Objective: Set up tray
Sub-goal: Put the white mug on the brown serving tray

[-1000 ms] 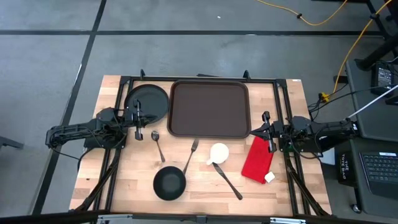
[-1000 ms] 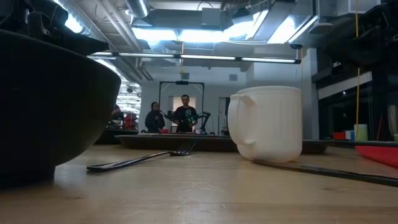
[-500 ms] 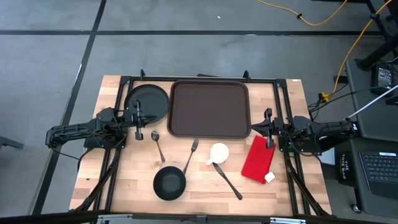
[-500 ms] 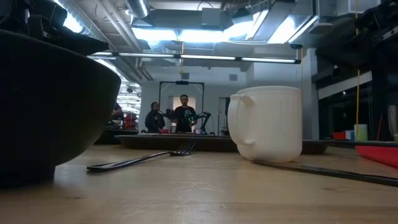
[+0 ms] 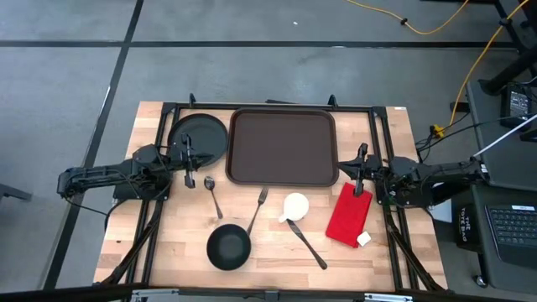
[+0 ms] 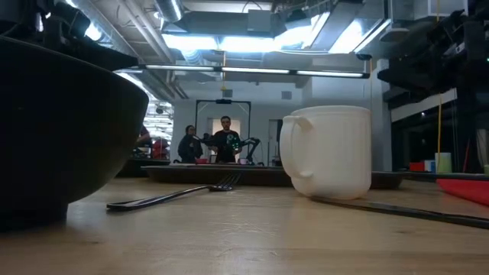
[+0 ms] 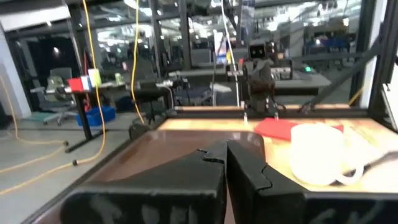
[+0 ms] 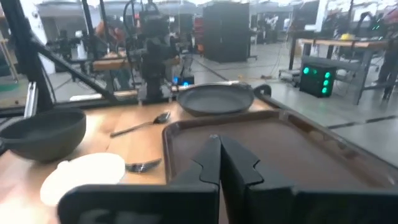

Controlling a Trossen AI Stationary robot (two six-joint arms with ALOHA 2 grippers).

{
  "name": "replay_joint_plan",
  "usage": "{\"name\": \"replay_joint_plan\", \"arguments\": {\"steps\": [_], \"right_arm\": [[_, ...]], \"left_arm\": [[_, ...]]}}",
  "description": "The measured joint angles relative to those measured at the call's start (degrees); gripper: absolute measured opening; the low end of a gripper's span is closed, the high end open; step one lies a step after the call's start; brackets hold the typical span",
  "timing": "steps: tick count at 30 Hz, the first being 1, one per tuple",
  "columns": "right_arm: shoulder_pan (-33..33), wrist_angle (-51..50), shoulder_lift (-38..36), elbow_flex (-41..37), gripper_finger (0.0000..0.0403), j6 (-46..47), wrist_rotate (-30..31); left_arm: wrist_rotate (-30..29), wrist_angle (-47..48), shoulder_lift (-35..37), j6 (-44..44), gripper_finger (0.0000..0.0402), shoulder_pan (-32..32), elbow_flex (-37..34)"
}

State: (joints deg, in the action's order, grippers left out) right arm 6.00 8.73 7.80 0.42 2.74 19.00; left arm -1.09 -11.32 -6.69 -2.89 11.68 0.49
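Low and right wrist views: bkgd people point(image 6: 208, 143)

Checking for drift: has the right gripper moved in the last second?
Yes. The right gripper has shifted slightly toward the table's far edge, alongside the tray's right rim.

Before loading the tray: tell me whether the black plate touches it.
Cannot tell. In the high view the black plate and tray rims show no visible gap, but that doesn't prove contact; the right wrist view doesn't settle it.
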Motion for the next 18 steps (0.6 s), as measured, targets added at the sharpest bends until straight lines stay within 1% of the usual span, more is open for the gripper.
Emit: {"name": "replay_joint_plan", "arguments": {"steps": [2, 4, 5, 9, 12, 18], "right_arm": [[0.0, 2.8, 2.1, 0.0, 0.0003, -0.1, 0.0], [0.0, 4.5, 4.2, 0.0, 0.0002, 0.0, 1.1], [0.0, 5.0, 5.3, 0.0, 0.0002, 0.2, 1.9], [0.0, 8.1, 9.3, 0.1, 0.0002, 1.5, 1.9], [0.0, 8.0, 12.4, 2.6, 0.0002, 1.3, 1.6], [0.0, 6.8, 20.0, 10.0, 0.0004, -1.6, -2.6]], "left_arm": [[0.7, -4.3, -3.3, 0.0, 0.0001, 0.0, 0.0], [1.1, -6.6, -7.0, -0.6, 0.0001, 0.0, 0.8], [0.9, -6.9, -8.7, -0.7, 0.0001, 0.0, 1.7], [1.5, -7.0, -16.7, 0.1, 0.0002, -0.1, 6.1], [2.3, -7.0, -22.7, 0.1, 0.0001, -0.1, 10.1], [2.3, -6.9, -31.6, -0.7, 0.0001, -0.3, 16.4]]}}
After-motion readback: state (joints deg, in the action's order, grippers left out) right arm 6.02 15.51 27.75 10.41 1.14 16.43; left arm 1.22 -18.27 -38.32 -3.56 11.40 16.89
